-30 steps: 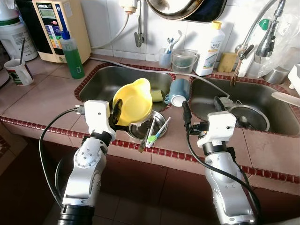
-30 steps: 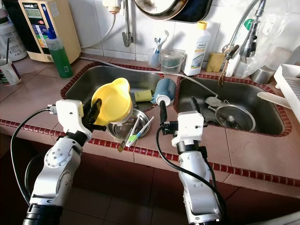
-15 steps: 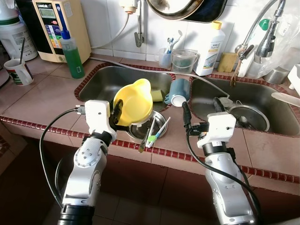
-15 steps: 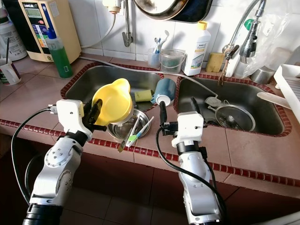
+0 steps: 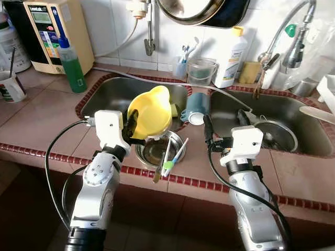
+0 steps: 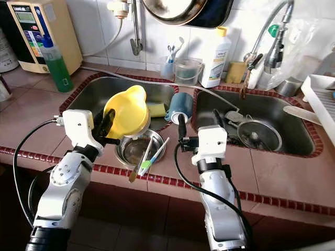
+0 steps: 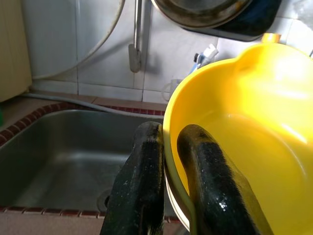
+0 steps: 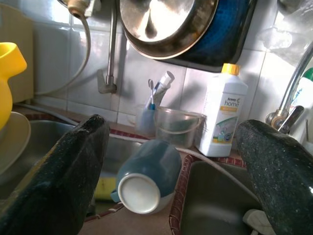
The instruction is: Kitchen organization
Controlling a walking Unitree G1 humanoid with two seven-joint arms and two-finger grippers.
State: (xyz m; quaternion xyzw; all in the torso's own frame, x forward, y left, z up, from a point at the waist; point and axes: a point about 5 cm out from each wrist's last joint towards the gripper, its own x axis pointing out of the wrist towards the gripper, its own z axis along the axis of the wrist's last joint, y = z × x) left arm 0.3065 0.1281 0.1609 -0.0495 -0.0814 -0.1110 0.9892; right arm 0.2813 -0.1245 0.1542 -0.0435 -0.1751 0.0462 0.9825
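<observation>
Left tool [image 5: 132,127] still clamps yellow bowl [image 5: 151,112]; camera shifted.

Left gripper [image 7: 168,161] clamps rim of yellow bowl [image 7: 244,132]: one black finger [image 7: 139,191] outside rim, other inside. Bowl tilted, open side toward camera, spout notch at its far edge. White rim of second dish [image 7: 176,208] just beneath bowl. Behind: steel sink basin [image 7: 63,156] with drain, red tile edging, white tiled wall [image 7: 73,44], hanging pan [image 7: 215,12], toothbrushes [image 7: 203,54] in cup.
</observation>
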